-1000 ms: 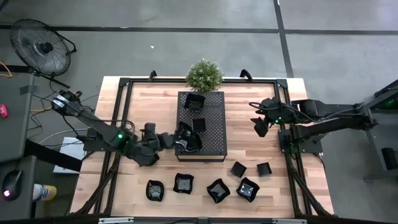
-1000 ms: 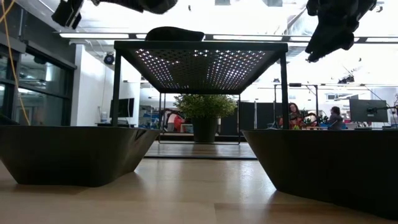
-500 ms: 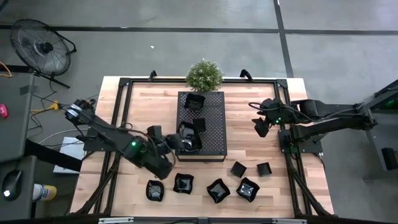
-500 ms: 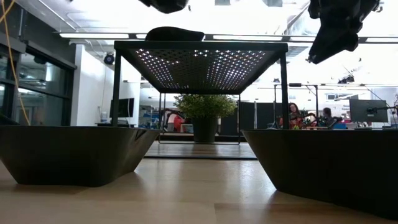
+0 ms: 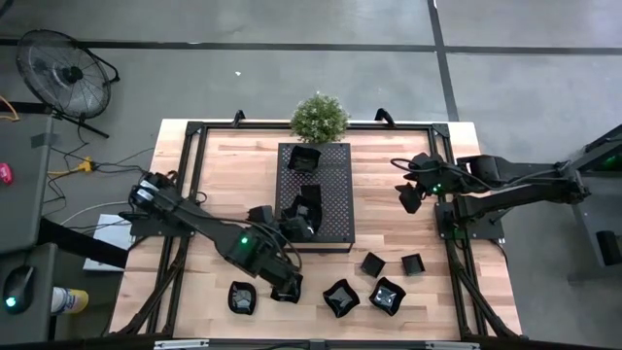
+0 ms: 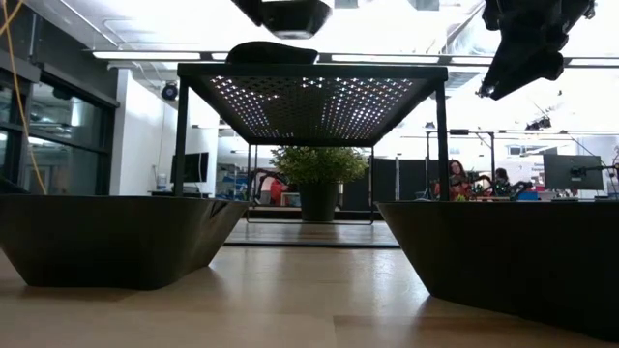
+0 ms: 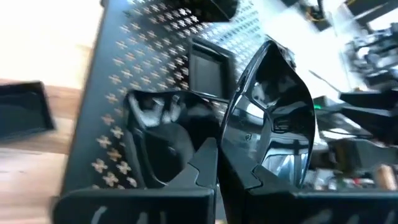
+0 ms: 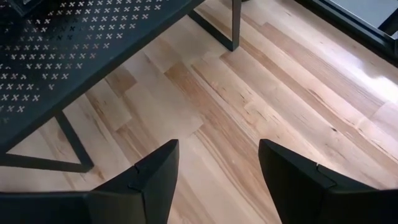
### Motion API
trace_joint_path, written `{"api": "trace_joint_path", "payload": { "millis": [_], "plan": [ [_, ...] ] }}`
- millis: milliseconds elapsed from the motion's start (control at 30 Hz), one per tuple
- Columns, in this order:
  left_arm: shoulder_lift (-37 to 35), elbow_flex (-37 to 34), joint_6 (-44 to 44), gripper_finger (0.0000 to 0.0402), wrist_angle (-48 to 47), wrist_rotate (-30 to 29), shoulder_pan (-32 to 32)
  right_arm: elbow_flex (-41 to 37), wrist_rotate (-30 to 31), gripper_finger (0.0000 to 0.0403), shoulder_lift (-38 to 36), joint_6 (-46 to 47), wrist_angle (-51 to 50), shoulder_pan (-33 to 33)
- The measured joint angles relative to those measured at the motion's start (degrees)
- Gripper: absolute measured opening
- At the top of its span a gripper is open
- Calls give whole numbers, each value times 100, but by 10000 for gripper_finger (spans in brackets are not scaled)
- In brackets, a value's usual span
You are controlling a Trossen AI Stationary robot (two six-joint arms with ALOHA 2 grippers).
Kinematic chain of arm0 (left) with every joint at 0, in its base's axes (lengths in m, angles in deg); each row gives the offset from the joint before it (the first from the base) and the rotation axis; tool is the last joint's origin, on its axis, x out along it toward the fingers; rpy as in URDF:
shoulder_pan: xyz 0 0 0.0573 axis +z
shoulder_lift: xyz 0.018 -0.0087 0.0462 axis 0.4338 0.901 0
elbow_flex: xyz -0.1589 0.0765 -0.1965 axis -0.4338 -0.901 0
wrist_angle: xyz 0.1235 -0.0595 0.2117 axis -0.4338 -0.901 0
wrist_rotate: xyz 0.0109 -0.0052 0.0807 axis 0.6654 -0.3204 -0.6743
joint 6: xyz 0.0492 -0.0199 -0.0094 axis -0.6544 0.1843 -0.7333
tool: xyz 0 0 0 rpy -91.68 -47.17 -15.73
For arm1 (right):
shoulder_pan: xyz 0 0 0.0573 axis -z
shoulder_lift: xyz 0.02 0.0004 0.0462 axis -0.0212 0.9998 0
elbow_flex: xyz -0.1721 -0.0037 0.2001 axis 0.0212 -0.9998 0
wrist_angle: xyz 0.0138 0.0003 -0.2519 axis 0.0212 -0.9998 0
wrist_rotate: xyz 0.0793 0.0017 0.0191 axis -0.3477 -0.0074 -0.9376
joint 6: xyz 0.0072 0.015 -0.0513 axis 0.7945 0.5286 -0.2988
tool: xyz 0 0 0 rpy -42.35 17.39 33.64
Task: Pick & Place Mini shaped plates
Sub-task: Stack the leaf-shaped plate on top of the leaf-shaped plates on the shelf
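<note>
1. The left gripper (image 5: pixel 303 216) is over the near left part of the perforated tray (image 5: pixel 335 228), its fingers (image 7: pixel 202 168) pressed together on the rim of a glossy black plate (image 7: pixel 273 124), which it holds tilted above the tray's surface.
2. Three more plates sit on the tray: one at the near end, one at the far end (image 5: pixel 305 157) and one near the middle (image 5: pixel 311 194) (the wrist view shows a square one just beyond the held plate).
3. On the wooden table (image 5: pixel 224 165), along the near edge, lie the other mini plates: a row of four (image 5: pixel 340 297), one partly covered by the left arm, and two smaller ones (image 5: pixel 393 263) just behind.
4. The right gripper (image 5: pixel 408 197) waits over bare table to the right of the tray, its fingers (image 8: pixel 155 171) spread wide with nothing between them.
5. A potted plant (image 5: pixel 319 117) stands at the far edge, behind the tray.
</note>
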Motion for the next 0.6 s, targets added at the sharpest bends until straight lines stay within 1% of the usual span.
{"api": "trace_joint_path", "payload": {
  "millis": [133, 200, 300, 400, 500, 533, 600],
  "plan": [
    [75, 18, 39, 0, -60, 70, 70, 0, -15, 216, -35, 110, -54, 0],
    [74, 17, 24, 0, -179, 5, 72, 0, -43, 217, -52, 119, -109, 0],
    [-30, 66, -291, 0, -558, -56, 43, 0, -79, 216, -83, 116, -148, 0],
    [-238, 341, -1253, 0, -967, -88, 28, 0, -80, 215, -118, 106, -217, -2],
    [-411, 696, -2832, 0, -1057, 115, 145, 0, -79, 215, -143, 101, -250, -2],
    [-482, 825, -3421, 0, -1056, 300, 225, 0, -79, 215, -148, 101, -257, -2],
    [-661, 1097, -4692, 0, -996, 949, 465, 0, -79, 214, -162, 101, -254, -2]
  ]
}}
